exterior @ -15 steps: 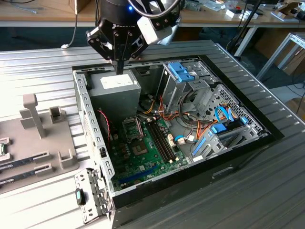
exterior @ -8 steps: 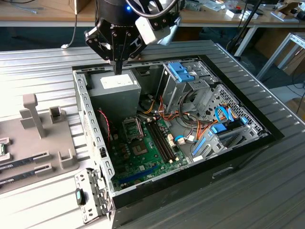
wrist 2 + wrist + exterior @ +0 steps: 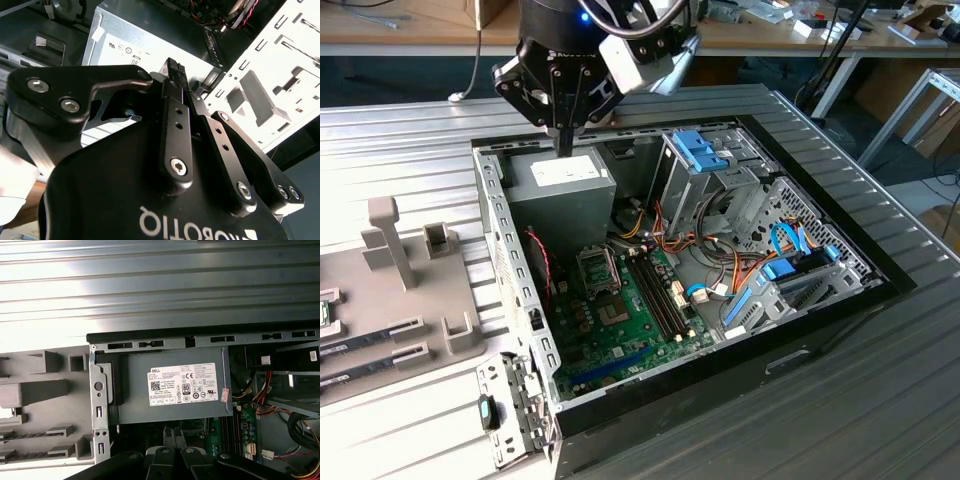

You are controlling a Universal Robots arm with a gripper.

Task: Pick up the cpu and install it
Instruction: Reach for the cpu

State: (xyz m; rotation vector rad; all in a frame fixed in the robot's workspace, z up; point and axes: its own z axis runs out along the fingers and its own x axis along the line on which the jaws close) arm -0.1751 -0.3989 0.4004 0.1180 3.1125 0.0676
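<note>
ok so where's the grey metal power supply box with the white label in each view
exterior view: grey metal power supply box in the black computer case's far corner, directly below the gripper.
second wrist view: just beyond the gripper.
first wrist view: just beyond the gripper, label facing the camera.
shared landmark: its white label.

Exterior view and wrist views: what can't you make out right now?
1. Socket on the motherboard: too small in the exterior view to tell whether a chip sits in it.
2. Green-edged part on the grey fixture: cut off by the exterior view's left edge; cannot tell what it is.
3. Most of the motherboard in the first wrist view: hidden by the power supply and the gripper.
</note>
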